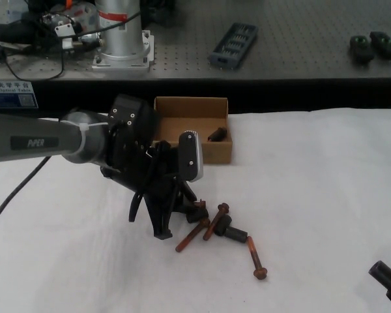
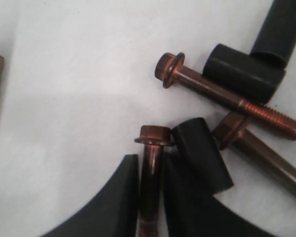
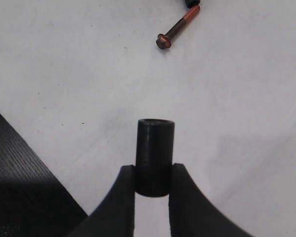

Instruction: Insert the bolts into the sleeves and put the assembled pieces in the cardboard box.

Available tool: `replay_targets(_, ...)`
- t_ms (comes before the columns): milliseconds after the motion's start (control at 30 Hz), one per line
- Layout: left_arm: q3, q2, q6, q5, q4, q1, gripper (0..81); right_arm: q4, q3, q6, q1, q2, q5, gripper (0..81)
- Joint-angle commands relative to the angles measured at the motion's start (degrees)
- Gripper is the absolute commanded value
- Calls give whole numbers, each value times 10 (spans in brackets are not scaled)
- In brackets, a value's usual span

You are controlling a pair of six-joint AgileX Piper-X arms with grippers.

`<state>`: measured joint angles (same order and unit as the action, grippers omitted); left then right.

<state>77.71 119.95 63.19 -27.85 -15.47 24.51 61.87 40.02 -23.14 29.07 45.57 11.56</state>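
Observation:
In the left wrist view my left gripper (image 2: 150, 159) is shut on a rusty bolt (image 2: 151, 173) lying on the white cloth, one finger on each side of its shank. A black sleeve (image 2: 202, 155) lies against one finger. Two more bolts (image 2: 222, 96) (image 2: 261, 153) and two sleeves (image 2: 244, 71) (image 2: 278, 27) lie just beyond. From the high view this gripper (image 1: 164, 228) points down at the pile (image 1: 212, 225) in front of the cardboard box (image 1: 190, 104), which holds one dark piece (image 1: 216, 134). My right gripper (image 3: 154, 170) is shut on a black sleeve (image 3: 155, 150), at the near right (image 1: 390, 279).
A lone bolt (image 1: 255, 257) lies at the pile's right end, also seen as the bolt (image 3: 177, 28) ahead of the right gripper. Behind the cloth, the perforated bench carries a metal post (image 1: 120, 32), a blue tray (image 1: 233, 42) and cables. The cloth (image 1: 313, 195) is bare to the right.

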Motion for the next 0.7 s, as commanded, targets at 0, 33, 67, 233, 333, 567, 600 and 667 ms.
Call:
replay_targets(0,-4,23,3,23,-17,8,8,0,1,-1,-4,-3,10,28)
replay_targets(33,-4,23,3,25,-17,8,6,0,1,-1,-4,-3,10,28)
replay_targets(67,-4,23,3,33,-17,8,6,0,1,-1,-4,-3,8,28)
replay_targets(233,-2,2,3,63,-17,15,6,0,1,-1,-4,-3,6,28)
replay_targets(333,-2,-30,-6,84,-17,22,6,0,1,-1,-4,-3,6,28)
replay_targets(567,-2,-131,-84,161,-55,28,6,0,10,-1,-4,-3,6,28)
replay_targets(600,-2,-148,-109,169,-71,28,6,-1,11,-1,-4,-3,6,28)
replay_targets(667,-2,-178,-161,173,-104,26,6,-1,10,-1,-3,-3,11,28)
